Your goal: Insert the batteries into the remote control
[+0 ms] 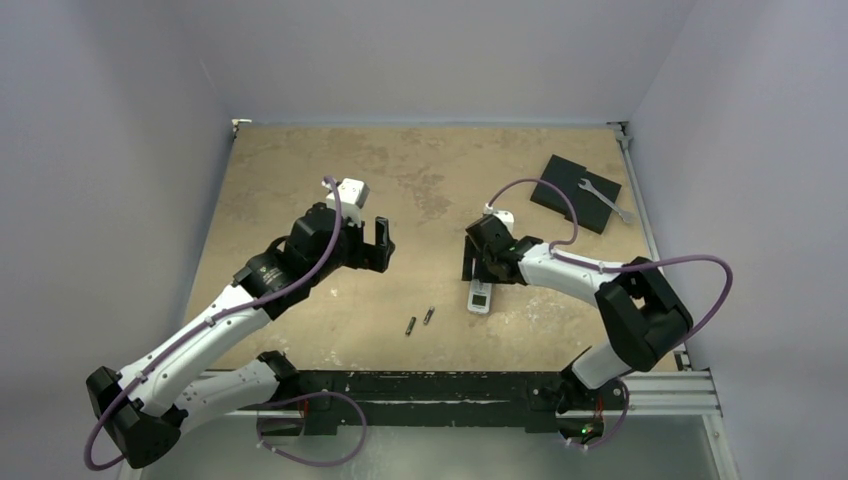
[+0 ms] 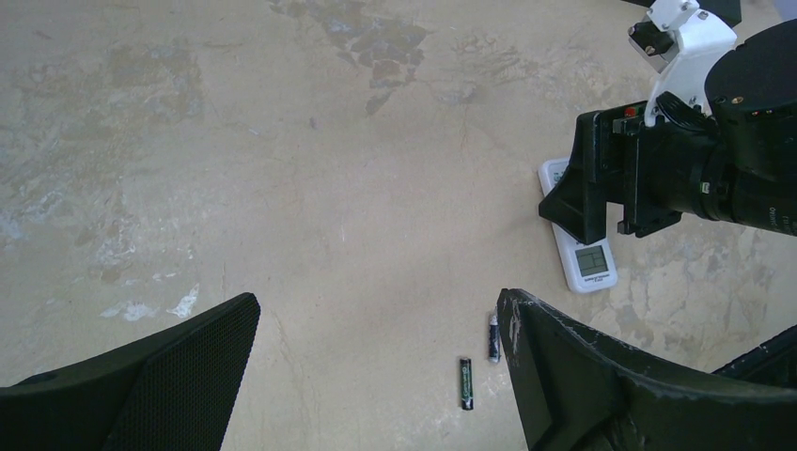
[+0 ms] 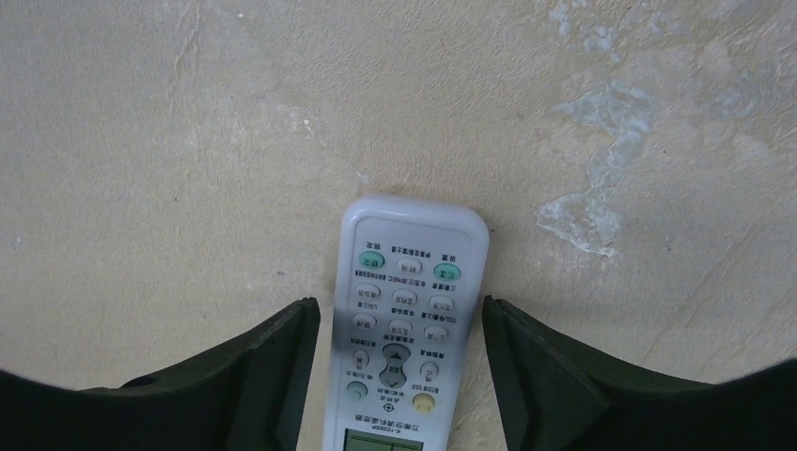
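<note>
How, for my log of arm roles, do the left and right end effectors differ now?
The right end effector straddles the remote control, one finger on each side; the left end effector has only bare table between its fingers, with the batteries lying near one finger. The right sits low over the remote control; the left seems higher, its camera taking in a wider stretch of table. Both are open and hold nothing.

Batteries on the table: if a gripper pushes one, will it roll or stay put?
Probably roll: the batteries are slim round cylinders lying on their sides on the flat table. Pushed along their length, they would more likely slide. Being so small beside the remote, they are probably light and easy to knock away.
</note>
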